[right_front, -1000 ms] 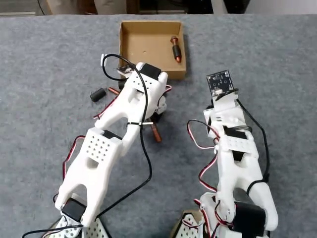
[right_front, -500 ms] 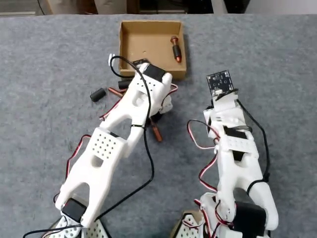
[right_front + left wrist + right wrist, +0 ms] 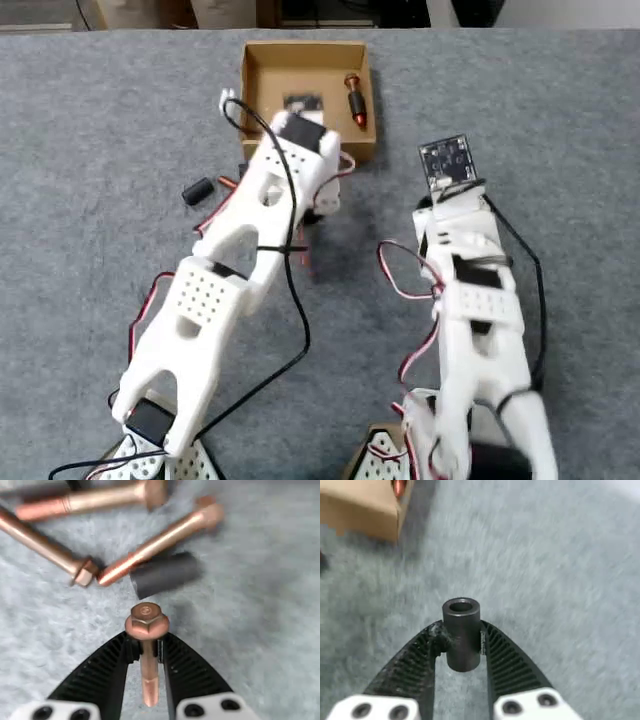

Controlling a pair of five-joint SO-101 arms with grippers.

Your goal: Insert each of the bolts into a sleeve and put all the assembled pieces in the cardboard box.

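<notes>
My left gripper [image 3: 146,642] is shut on a copper bolt [image 3: 146,621], held by its shank with the hex head pointing up. Under it on the grey carpet lie a black sleeve [image 3: 162,573] and three loose bolts [image 3: 160,539]. My right gripper [image 3: 461,636] is shut on an upright black sleeve [image 3: 461,614], hole facing up. In the high view the left arm's wrist [image 3: 297,150] hangs at the front wall of the cardboard box [image 3: 246,88]. The right arm [image 3: 455,215] stands to the box's right. One assembled piece [image 3: 354,98] lies in the box.
Another black sleeve [image 3: 198,190] and a bolt [image 3: 227,182] lie left of the left arm. A corner of the box [image 3: 360,510] is near the right gripper. Cables trail along both arms. Open carpet spreads at the far left and far right.
The left arm's wrist has swung away from the table's front toward the box. The right arm has shifted slightly, still holding its sleeve.
</notes>
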